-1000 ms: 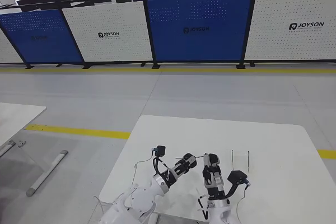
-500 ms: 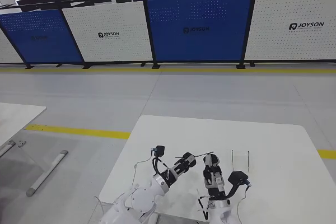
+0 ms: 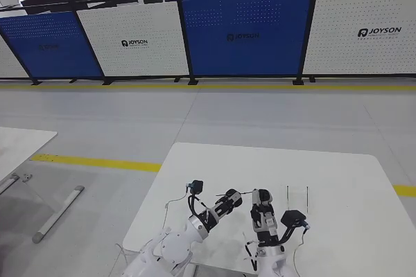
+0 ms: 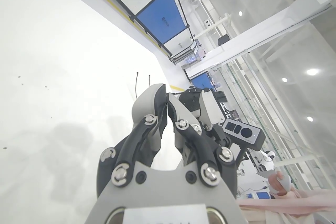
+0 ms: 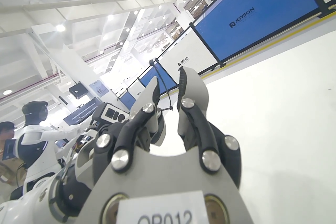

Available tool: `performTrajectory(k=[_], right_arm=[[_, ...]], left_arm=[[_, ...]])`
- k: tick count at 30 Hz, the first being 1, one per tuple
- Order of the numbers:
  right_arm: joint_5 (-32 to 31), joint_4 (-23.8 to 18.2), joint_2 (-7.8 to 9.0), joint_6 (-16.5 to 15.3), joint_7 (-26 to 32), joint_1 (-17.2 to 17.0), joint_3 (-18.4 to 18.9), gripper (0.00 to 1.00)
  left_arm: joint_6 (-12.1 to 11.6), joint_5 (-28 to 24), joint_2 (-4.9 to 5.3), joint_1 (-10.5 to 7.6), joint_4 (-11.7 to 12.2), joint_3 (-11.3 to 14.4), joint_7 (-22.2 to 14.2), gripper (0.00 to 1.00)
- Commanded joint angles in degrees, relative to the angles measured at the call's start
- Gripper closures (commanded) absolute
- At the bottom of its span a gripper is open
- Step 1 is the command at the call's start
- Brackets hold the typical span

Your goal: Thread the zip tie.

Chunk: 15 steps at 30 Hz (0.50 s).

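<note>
Where the zip tie sits: the zip tie is off the table, in the air between the two grippers; from the top it reads as a thin dark line running from the left gripper's tip across to the right one.
Left gripper: the left gripper is clenched, its fingertips pressed together, with a thin black strap sticking out sideways past the tips, so it grips the zip tie.
Right gripper: the right gripper is released, its fingers spread apart; the strap passes through the gap close against one finger, and a small block shows at its far end.
Contact on the right: I cannot tell whether the strap touches that finger or only lies just beside it.
Arms: both are raised well above the near part of the table, side by side, with the gripper tips near each other.
Spare ties: two spare ties lie flat on the table beyond the grippers, on the right arm's side, apart from both arms.
</note>
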Motion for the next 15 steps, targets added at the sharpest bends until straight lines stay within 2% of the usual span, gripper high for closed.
performTrajectory(k=[1, 2, 5, 11, 15], right_arm=[[0.0, 0.0, -0.04, 0.2, -0.1, 0.1, -0.1, 0.84], [0.0, 0.0, -0.06, 0.3, -0.1, 0.2, -0.1, 0.85], [0.0, -0.1, -0.11, 0.7, -0.3, 0.3, -0.1, 1.0], [-0.4, -0.2, -0.15, 1.2, -0.2, 0.4, -0.2, 1.0], [-0.3, 0.0, -0.21, 1.7, 0.5, 0.6, -0.3, 1.0]], left_arm=[[0.0, 0.0, 0.0, -0.03, 0.0, 0.0, -0.1, 1.0], [0.0, 0.0, 0.01, -0.03, 0.1, 0.0, -0.1, 1.0], [-0.1, 0.1, 0.01, -0.08, 0.2, 0.0, -0.3, 1.0], [-0.4, -0.3, -0.01, -0.28, 0.1, 0.0, -0.4, 1.0], [-2.1, -0.5, 0.0, -0.37, -0.1, 0.2, -1.0, 1.0]])
